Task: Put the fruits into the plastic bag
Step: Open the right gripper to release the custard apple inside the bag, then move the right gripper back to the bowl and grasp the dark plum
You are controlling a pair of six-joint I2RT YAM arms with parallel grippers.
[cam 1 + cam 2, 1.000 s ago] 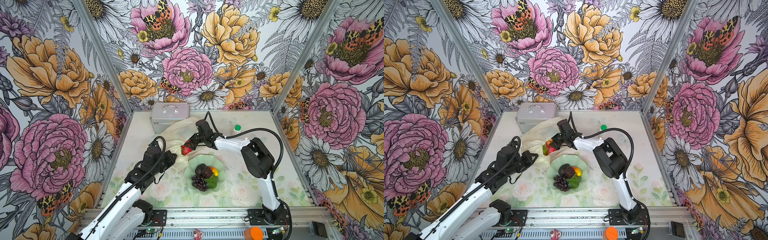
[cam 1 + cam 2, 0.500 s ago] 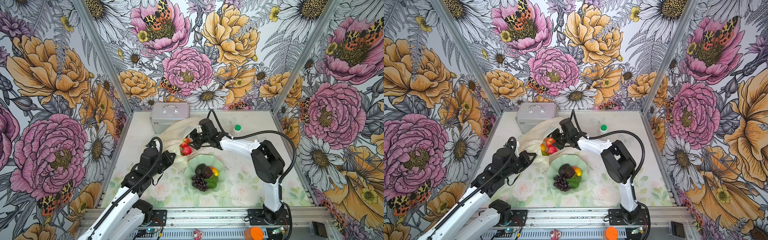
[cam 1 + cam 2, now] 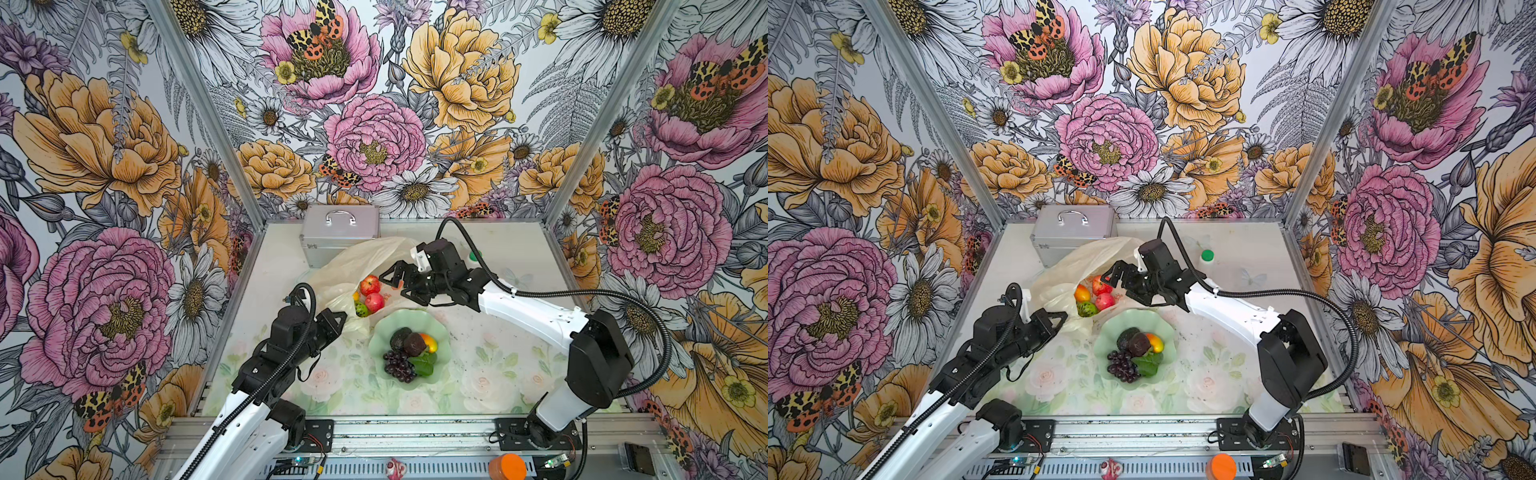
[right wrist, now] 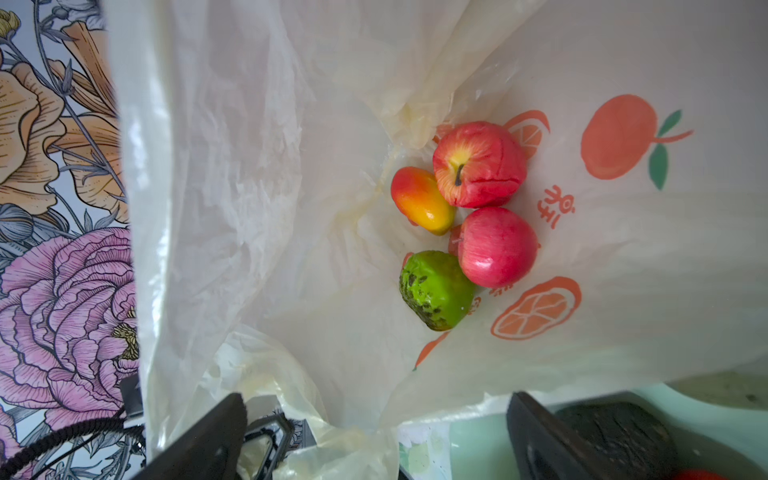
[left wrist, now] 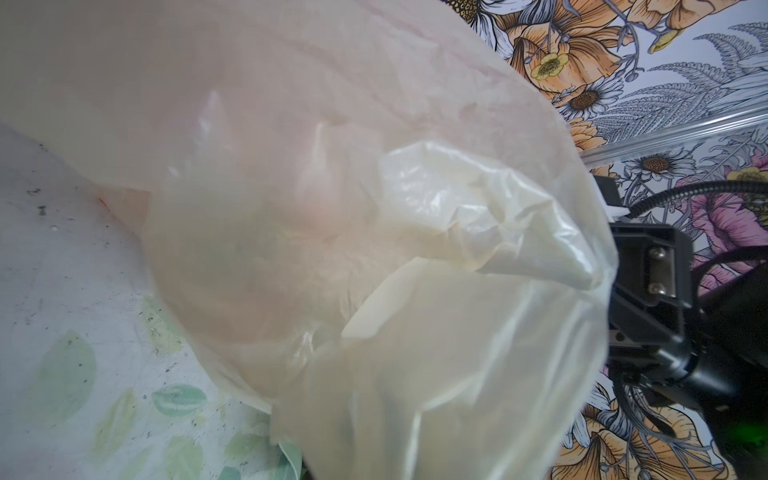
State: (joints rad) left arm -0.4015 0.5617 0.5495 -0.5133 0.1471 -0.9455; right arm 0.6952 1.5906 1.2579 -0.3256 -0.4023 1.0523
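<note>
Pinching the plastic bag [image 3: 353, 262] rim in my closed left jaws, right jaws wide and empty at its mouth; four fruits [image 4: 478, 166] lie inside. Next, I reckon: a dark round fruit [image 3: 397, 365] from the bowl [image 3: 444, 332].

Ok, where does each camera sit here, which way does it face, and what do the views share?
Top views: high over the table's front edge, facing down toward the back wall; left arm, right arm, plastic bag, bowl.
Left wrist: on the left arm, close against the bag's outside; black robot hardware beyond.
Right wrist: on the right arm, looking into the bag at four fruits; own open jaws show.
Shared: all see the bag; right wrist and top views share the fruits.
</note>
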